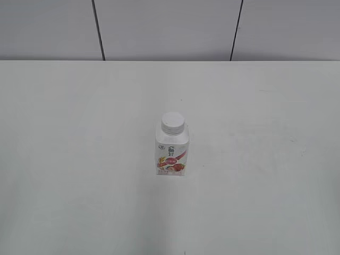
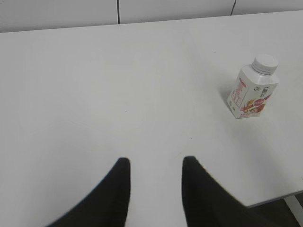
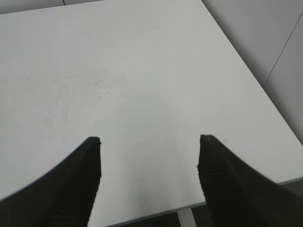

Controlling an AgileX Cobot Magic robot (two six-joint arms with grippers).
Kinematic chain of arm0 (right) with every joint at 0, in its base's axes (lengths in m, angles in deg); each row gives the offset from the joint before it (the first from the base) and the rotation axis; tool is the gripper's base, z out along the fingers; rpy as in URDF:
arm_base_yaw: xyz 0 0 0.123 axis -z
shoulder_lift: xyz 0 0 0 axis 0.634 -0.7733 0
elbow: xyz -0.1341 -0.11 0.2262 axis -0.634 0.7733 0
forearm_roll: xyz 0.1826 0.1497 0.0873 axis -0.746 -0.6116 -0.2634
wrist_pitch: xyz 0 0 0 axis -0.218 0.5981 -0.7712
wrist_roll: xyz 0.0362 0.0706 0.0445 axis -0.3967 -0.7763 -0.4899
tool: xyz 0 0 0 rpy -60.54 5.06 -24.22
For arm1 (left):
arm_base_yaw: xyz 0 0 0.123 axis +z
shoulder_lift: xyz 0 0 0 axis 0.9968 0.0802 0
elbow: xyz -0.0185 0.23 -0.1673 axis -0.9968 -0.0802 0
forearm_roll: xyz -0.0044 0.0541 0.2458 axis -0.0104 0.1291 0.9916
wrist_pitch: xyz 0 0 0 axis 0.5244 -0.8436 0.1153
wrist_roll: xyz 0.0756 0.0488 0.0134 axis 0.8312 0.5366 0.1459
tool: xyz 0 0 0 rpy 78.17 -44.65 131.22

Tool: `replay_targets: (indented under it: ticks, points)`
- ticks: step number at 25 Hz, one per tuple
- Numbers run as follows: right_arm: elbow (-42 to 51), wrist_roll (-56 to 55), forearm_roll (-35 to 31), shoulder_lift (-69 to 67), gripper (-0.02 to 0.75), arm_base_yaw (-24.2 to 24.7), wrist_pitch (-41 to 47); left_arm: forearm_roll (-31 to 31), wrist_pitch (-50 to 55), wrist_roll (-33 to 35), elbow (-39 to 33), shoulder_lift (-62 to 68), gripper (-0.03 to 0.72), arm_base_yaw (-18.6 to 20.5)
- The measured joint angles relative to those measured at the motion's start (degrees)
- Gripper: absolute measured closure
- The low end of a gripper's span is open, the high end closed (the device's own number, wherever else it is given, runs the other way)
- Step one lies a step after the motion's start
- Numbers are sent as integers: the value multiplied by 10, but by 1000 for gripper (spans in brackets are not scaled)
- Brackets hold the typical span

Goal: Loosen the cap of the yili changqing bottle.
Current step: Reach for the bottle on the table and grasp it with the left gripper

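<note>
The yili changqing bottle (image 1: 171,150) stands upright near the middle of the white table, white with a strawberry label. Its white ribbed cap (image 1: 173,122) sits on the neck. In the left wrist view the bottle (image 2: 251,92) is at the far right with the cap (image 2: 264,64) on top. My left gripper (image 2: 155,163) is open and empty, well short and left of the bottle. My right gripper (image 3: 149,139) is open and empty over bare table; the bottle is out of that view. Neither gripper shows in the exterior view.
The white table (image 1: 79,159) runs back to a grey panelled wall (image 1: 170,26). The table's near edge shows in the right wrist view (image 3: 156,213) and its right edge runs beside the wall (image 3: 265,94).
</note>
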Motion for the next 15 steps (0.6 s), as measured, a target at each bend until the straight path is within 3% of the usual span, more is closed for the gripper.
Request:
replay_targets:
  ticks: [15]
  points:
    - [0,0,0,-12,226,0,0,1,0,0,0,0,448,0]
